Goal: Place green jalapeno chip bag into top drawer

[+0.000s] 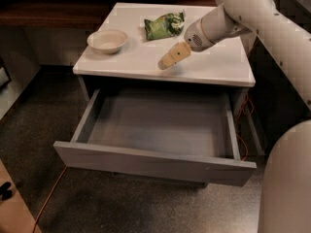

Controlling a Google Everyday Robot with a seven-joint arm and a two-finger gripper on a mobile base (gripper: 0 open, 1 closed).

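The green jalapeno chip bag (164, 25) lies on the white cabinet top (214, 67), at the back near the middle. My gripper (171, 58) hovers just above the cabinet top, in front of the bag and a little to its right, a short gap away, holding nothing. The top drawer (150, 161) is pulled wide open below the cabinet top. Its grey inside is bare.
A beige bowl (107, 40) stands on the cabinet top to the left of the bag. My white arm (252, 13) reaches in from the upper right. A dark wooden shelf (43, 11) runs behind at the left. An orange cable (48, 198) lies on the dark floor.
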